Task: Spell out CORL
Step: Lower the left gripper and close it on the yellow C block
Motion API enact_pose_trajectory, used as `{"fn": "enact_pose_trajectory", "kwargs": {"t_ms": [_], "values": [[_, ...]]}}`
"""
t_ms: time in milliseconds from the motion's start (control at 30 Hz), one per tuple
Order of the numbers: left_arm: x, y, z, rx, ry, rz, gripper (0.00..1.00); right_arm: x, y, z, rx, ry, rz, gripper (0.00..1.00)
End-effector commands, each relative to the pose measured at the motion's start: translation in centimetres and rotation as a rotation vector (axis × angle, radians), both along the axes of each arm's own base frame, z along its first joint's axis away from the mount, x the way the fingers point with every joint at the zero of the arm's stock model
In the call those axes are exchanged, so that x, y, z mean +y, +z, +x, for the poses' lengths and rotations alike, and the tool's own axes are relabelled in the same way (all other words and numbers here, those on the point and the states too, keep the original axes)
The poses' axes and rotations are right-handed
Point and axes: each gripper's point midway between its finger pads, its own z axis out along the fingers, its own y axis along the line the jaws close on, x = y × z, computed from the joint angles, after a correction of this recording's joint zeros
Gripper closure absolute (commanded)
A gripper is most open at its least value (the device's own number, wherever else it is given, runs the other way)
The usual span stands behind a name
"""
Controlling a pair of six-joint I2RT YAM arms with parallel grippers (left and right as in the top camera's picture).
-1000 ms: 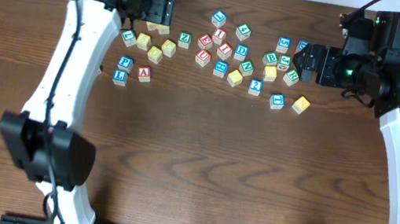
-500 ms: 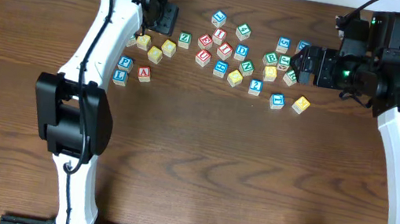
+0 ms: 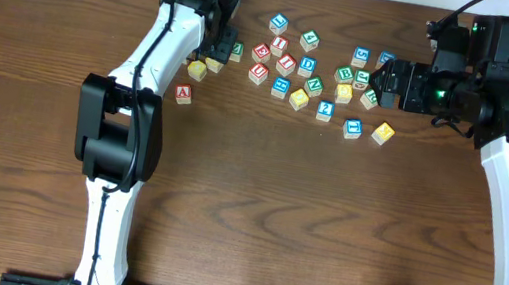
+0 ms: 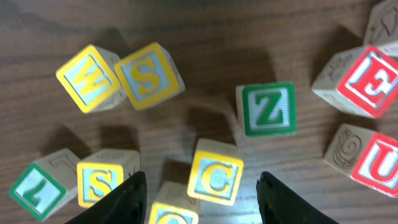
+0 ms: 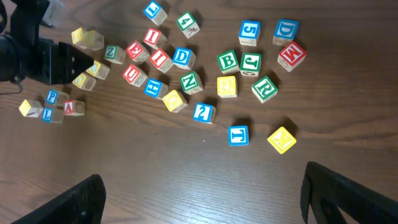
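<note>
The left gripper (image 3: 219, 40) hangs over the left end of the letter-block cluster at the far side of the desk (image 3: 257, 193). Its jaws stand about half open. In the left wrist view the 2 left fingers (image 4: 127, 199) flank the yellow C block (image 4: 216, 179), which lies flat on the desk between them with a gap on each side. A second yellow block (image 4: 174, 213) sits just beside the C block at the bottom edge of that view; its letter is cut off and cannot be read. The green Z block (image 4: 268, 110) lies just beyond the C block. The yellow W block (image 4: 89, 78) and yellow S block (image 4: 148, 74) lie side by side, touching, farther out. The red E block (image 4: 367, 84) and red U block (image 4: 373, 162) lie at the edge of the same view. The right gripper (image 3: 385, 81) hangs over the right end of the cluster with its jaws wide apart and nothing between them. The 2 right fingers (image 5: 74, 199) show at the lower corners of the right wrist view. The green R block (image 5: 264, 88) lies flat in the right part of the cluster, near the red M block (image 5: 291, 55) and the green B block (image 5: 228, 62). The O and L blocks cannot be identified with certainty in any view.
</note>
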Motion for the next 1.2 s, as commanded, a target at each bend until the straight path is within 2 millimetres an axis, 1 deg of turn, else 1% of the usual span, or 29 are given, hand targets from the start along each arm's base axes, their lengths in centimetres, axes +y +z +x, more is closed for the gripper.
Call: {"fn": "enact_pose_trajectory", "kwargs": {"t_ms": [0, 100, 333, 600, 1000, 1033, 1167], "values": [[0.4, -0.3, 0.9, -0.029, 0.002, 0.017, 0.44, 0.4, -0.9, -0.4, 0.024, 0.026, -0.001, 0.03], [0.3, -0.7, 1.2, -0.038, 0.002, 0.015, 0.44, 0.4, -1.1, -0.6, 0.035, 0.027, -0.002, 0.03], [0.1, -2.9, 0.7, 0.010, -0.003, 0.020, 0.44, 0.5, -1.1, -0.7, 0.041, 0.029, -0.003, 0.03], [-0.5, -3.2, 0.4, 0.017, -0.016, 0.019, 0.44, 0.4, -1.2, -0.7, 0.042, 0.027, -0.006, 0.02], [-0.4, -5.2, -0.8, 0.060, -0.012, 0.024, 0.45, 0.4, -1.2, -0.7, 0.042, 0.025, -0.009, 0.02], [-0.6, -5.6, -1.0, 0.065, -0.016, 0.026, 0.46, 0.4, -1.2, -0.7, 0.043, 0.025, -0.009, 0.02], [-0.7, -5.5, -0.9, 0.057, -0.016, 0.024, 0.53, 0.4, -1.2, -0.7, 0.042, 0.025, -0.009, 0.01]]}}
